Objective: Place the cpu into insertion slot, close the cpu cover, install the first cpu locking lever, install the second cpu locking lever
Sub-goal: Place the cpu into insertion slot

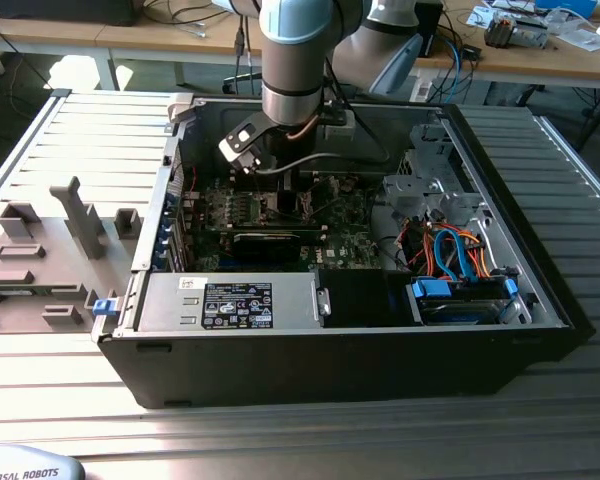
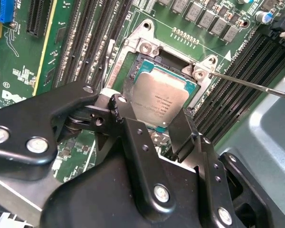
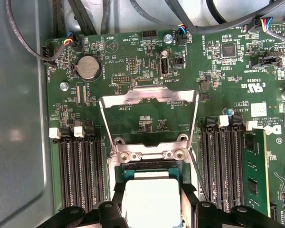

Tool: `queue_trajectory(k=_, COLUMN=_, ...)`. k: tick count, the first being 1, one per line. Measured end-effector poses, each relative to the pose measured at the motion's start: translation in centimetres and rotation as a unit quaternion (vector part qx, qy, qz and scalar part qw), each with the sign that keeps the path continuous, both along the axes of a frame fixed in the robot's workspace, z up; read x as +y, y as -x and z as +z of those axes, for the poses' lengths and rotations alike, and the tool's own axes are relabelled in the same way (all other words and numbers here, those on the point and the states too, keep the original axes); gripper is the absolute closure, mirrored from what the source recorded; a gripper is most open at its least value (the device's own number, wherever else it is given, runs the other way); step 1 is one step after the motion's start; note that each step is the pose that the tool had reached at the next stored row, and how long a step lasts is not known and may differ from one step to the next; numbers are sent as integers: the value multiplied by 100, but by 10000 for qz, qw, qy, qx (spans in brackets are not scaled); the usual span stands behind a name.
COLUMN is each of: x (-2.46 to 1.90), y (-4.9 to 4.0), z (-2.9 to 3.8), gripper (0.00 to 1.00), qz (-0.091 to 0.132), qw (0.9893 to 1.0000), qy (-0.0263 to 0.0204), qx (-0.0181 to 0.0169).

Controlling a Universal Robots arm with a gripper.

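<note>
Two black, angular fingers (image 2: 126,118) of the gripper (image 2: 154,107) clamp opposite edges of the flat, square, silver-grey cpu (image 2: 159,95) at the insertion slot (image 2: 173,57). The thin silvery cpu cover (image 3: 149,96) lies hinged back, open.

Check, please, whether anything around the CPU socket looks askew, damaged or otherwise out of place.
Nothing stands out. The cpu lies square to the socket, between the fingers of the pincer. The cpu cover is swung fully back, and nothing looks bent or damaged. I cannot tell whether the chip is fully seated.
</note>
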State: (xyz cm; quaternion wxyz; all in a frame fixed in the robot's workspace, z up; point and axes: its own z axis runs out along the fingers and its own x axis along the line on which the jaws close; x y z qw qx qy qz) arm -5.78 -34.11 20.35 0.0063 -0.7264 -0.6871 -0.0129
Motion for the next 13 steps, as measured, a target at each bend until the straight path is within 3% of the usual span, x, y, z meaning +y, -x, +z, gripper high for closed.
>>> queue_trajectory(k=4, x=0, y=-25, z=-8, gripper=46, qz=0, qw=10000, qy=1, qx=18)
queue_trajectory(k=13, x=0, y=-26, z=-10, gripper=45, qz=0, qw=10000, qy=1, qx=20)
